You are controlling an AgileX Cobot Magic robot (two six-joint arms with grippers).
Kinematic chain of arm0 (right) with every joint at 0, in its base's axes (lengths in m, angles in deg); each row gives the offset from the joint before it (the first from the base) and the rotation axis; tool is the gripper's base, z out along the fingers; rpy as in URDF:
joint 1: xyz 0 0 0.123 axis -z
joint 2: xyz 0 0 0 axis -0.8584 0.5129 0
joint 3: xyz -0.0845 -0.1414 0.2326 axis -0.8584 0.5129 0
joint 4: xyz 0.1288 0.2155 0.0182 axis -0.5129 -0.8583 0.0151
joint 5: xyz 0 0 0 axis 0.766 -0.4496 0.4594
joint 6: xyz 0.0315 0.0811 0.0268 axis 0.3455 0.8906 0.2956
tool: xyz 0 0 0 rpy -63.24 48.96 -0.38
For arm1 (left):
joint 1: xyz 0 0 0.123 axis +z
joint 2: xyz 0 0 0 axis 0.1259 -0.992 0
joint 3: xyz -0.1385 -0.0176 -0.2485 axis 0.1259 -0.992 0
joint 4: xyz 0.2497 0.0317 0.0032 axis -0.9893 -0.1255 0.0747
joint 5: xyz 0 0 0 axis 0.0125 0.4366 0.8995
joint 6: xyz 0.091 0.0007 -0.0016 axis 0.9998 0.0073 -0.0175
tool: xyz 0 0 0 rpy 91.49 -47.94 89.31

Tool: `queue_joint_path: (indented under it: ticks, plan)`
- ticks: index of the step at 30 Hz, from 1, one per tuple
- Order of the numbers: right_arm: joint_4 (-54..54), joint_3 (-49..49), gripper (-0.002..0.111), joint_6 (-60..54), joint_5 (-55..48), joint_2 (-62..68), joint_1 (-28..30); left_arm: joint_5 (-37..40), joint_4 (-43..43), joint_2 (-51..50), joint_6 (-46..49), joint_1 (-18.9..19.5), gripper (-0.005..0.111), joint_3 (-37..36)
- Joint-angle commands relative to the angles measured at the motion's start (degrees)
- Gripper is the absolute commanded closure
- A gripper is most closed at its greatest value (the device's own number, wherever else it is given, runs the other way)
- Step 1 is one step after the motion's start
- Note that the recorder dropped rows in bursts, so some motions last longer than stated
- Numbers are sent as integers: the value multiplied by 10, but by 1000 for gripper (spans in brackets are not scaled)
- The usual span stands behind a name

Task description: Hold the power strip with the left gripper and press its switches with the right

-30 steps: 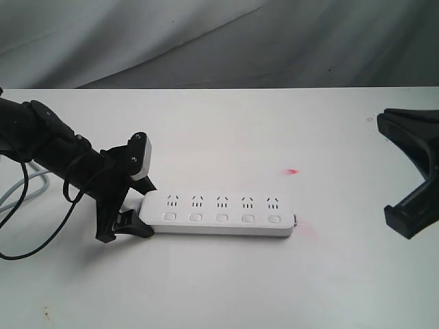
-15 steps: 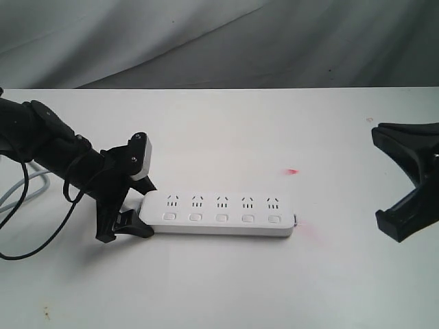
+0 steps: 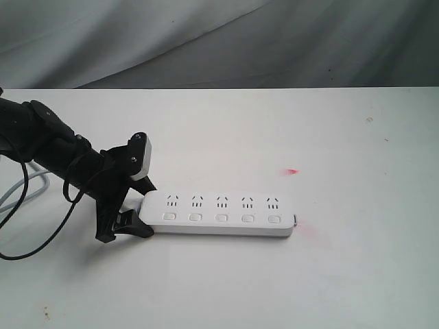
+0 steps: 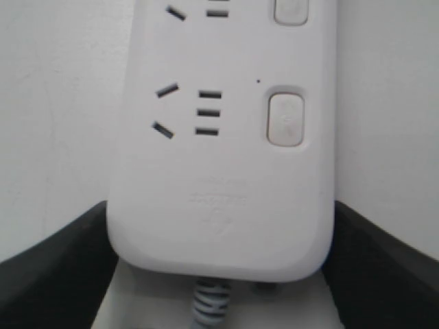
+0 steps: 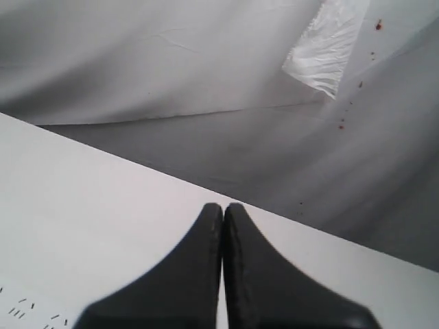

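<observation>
We see the power strip point(image 3: 221, 213), a long white bar with rounded ends and five switches point(image 3: 221, 218) in a row. Its corded end sits clamped between the fingers of the left gripper point(image 3: 139, 204).

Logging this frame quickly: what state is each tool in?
Left tool: closed on the power strip.
Right tool: closed, holding nothing.

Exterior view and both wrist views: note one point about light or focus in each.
Exterior view: soft even light, faint shadow under the left gripper, red glints on the table by the power strip. Left wrist view: sockets sharp, dark jaws blurred. Right wrist view: the right gripper, jaws shut, looks soft, cloth backdrop clearer.
</observation>
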Motion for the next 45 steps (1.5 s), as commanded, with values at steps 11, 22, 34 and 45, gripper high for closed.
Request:
queue_joint_path:
  ticks: [11, 22, 34, 45]
  plan:
    - [-15, 49, 108, -2, -73, -104, 125, -9, -7, -2, 2, -2, 52, 0]
    - [-319, 49, 108, -148, -83, -31, 124, -9, -7, -2, 2, -2, 52, 0]
    - [-319, 49, 108, -148, -83, -60, 124, -9, -7, -2, 2, -2, 52, 0]
    - [237, 119, 108, 327, -34, -140, 124, -9, -7, -2, 2, -2, 52, 0]
